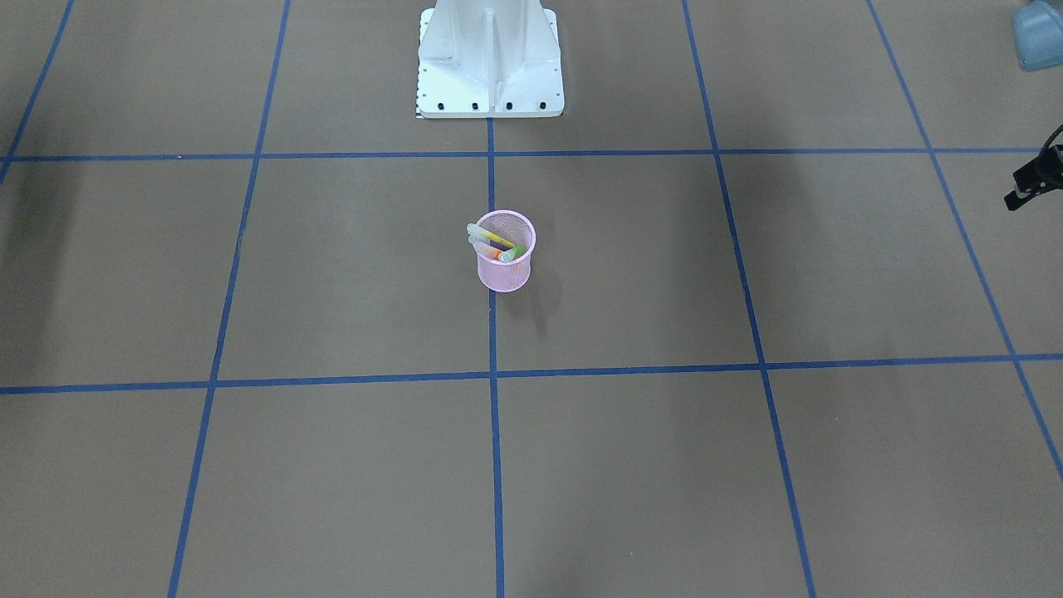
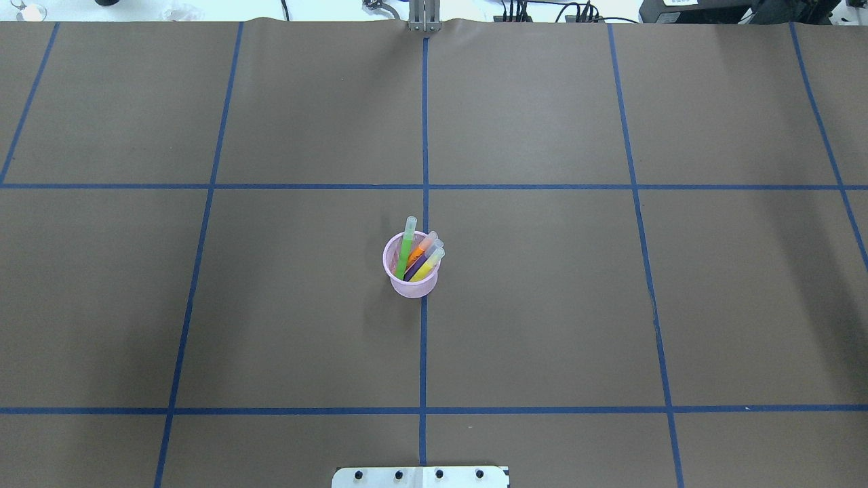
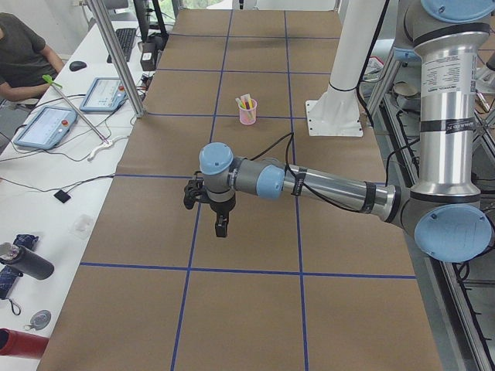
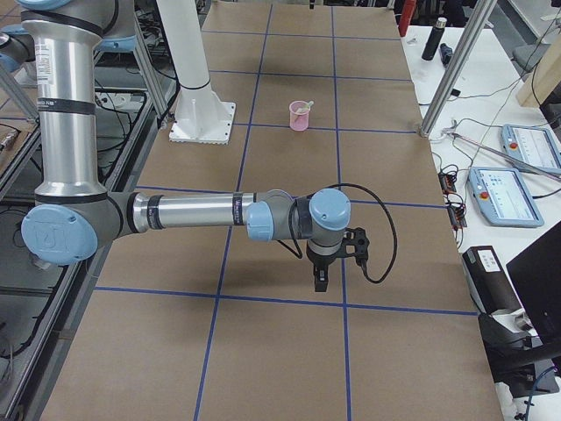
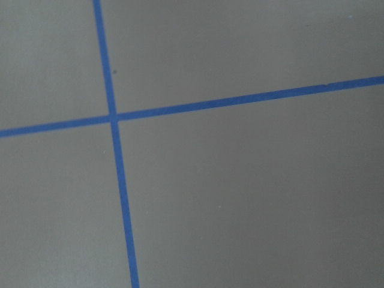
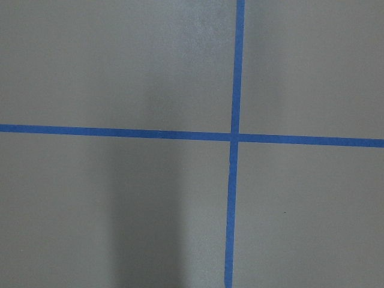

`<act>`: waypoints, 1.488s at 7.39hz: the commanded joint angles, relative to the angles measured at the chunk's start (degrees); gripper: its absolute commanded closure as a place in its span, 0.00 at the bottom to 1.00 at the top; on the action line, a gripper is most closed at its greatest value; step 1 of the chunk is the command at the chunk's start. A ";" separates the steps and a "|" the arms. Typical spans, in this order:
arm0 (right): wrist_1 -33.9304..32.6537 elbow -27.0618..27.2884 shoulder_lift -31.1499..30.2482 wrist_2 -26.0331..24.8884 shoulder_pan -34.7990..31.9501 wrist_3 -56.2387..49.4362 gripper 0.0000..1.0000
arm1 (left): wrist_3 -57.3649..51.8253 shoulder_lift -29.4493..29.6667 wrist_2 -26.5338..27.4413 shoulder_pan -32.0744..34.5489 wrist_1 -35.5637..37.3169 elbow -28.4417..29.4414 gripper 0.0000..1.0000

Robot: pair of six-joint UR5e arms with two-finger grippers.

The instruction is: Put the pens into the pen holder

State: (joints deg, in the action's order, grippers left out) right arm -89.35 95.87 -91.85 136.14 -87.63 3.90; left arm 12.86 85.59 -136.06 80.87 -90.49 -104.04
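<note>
The pale pink mesh pen holder (image 2: pixel 411 276) stands upright at the middle of the table, on a blue tape line. It also shows in the front-facing view (image 1: pixel 504 271). The green pen (image 2: pixel 407 245), orange pen (image 2: pixel 423 245), purple pen (image 2: pixel 414 266) and yellow pen (image 2: pixel 428 264) all stand inside it, caps leaning over the rim. My left gripper (image 3: pixel 220 229) hangs over the table's left end, far from the cup. My right gripper (image 4: pixel 321 281) hangs over the right end. I cannot tell whether either is open or shut. Both wrist views show only brown paper and tape lines.
The white robot base (image 1: pixel 490 66) stands behind the cup. A side desk with teach pendants (image 3: pixel 50 124) and a seated person runs along the far table edge. A dark bottle (image 3: pixel 27 263) lies on that desk.
</note>
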 commanded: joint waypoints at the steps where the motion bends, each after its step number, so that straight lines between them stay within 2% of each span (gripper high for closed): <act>1: 0.05 0.46 -1.57 0.09 0.00 -0.03 0.00 | -0.38 0.02 -2.71 1.92 0.48 1.73 0.00; 5: 0.05 0.28 -1.49 0.62 0.09 0.14 0.00 | -0.73 -3.48 -3.42 2.09 -1.78 1.12 0.00; 11: 0.14 0.20 -1.49 0.53 0.09 0.41 0.00 | -0.03 -3.14 -2.98 2.01 -2.50 1.30 0.00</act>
State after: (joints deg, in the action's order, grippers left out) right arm -89.21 96.12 -93.34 136.74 -87.54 4.29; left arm 12.74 82.37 -139.06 82.89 -93.00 -102.55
